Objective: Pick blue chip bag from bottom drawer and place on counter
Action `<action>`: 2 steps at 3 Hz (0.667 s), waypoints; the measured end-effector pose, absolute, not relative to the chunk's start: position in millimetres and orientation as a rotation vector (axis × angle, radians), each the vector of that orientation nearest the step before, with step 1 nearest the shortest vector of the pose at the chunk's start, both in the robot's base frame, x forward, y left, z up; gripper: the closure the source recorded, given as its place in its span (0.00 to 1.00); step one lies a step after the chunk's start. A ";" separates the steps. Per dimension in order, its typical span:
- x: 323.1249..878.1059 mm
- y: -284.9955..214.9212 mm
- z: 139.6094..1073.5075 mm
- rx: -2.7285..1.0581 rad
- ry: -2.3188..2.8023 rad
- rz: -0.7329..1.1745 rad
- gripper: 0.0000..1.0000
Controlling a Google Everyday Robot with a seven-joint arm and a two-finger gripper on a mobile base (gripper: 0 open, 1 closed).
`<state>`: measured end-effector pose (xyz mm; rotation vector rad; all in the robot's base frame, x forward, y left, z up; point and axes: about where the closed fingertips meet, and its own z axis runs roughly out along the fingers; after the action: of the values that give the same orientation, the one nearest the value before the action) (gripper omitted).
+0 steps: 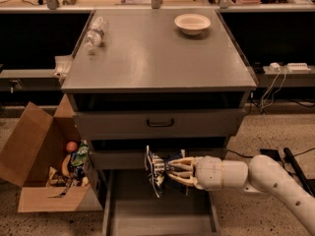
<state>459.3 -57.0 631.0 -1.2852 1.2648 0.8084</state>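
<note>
The blue chip bag (157,170) is a crinkly dark-blue foil packet with white markings. My gripper (170,172) is shut on it and holds it upright above the open bottom drawer (160,213), in front of the middle drawer's face. My white arm (261,178) reaches in from the lower right. The drawer floor below the bag is bare grey metal. The counter (157,53) is the broad grey cabinet top above.
A clear plastic bottle (94,32) lies at the counter's back left and a white bowl (192,23) stands at its back right. An open cardboard box (44,163) with snacks and fruit sits on the floor left of the cabinet. Cables (290,161) lie on the floor at right.
</note>
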 end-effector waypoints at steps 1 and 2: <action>463.4 -61.9 646.2 -1.278 1.250 0.788 1.00; 484.7 -75.8 668.1 -1.235 1.269 0.739 1.00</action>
<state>484.7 -75.8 668.1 -1.2352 1.2695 0.7385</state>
